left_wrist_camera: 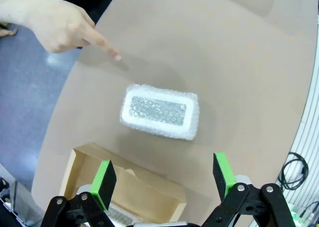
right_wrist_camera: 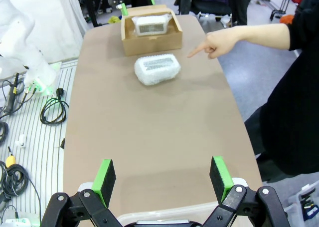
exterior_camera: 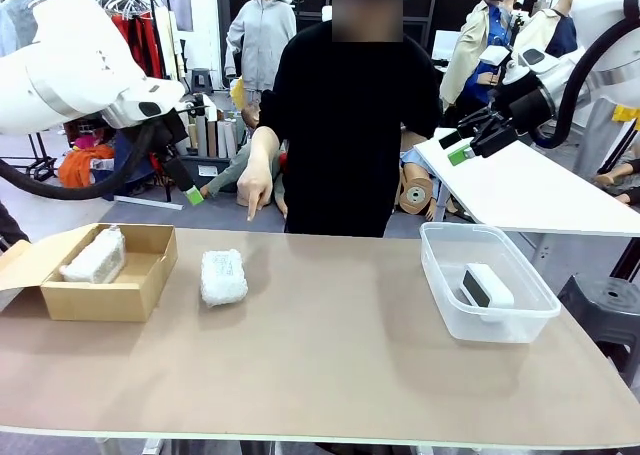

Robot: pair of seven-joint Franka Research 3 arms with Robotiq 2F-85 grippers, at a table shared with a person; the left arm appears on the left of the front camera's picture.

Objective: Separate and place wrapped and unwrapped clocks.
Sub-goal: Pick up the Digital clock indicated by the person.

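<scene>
One wrapped clock (exterior_camera: 223,277) (left_wrist_camera: 160,111) (right_wrist_camera: 157,69) lies on the table left of centre, a white bundle in bubble wrap. A second wrapped clock (exterior_camera: 95,258) (right_wrist_camera: 151,24) rests inside the cardboard box (exterior_camera: 138,293) (left_wrist_camera: 149,189) (right_wrist_camera: 132,43) at the far left. The unwrapped clock (exterior_camera: 486,286), white with a dark screen, sits in the clear plastic bin (exterior_camera: 440,291) on the right. My left gripper (exterior_camera: 192,189) (left_wrist_camera: 164,179) hangs open high above the box and the loose bundle. My right gripper (exterior_camera: 466,143) (right_wrist_camera: 163,179) is open, raised above the bin. The person's hand (exterior_camera: 256,188) (left_wrist_camera: 65,27) (right_wrist_camera: 212,45) points down at the loose bundle.
The person stands at the far edge behind the table's middle. A white side table (exterior_camera: 530,190) sits behind the bin. A dark stool (exterior_camera: 605,305) stands at the right. Cables (right_wrist_camera: 20,132) lie on the floor beside the table.
</scene>
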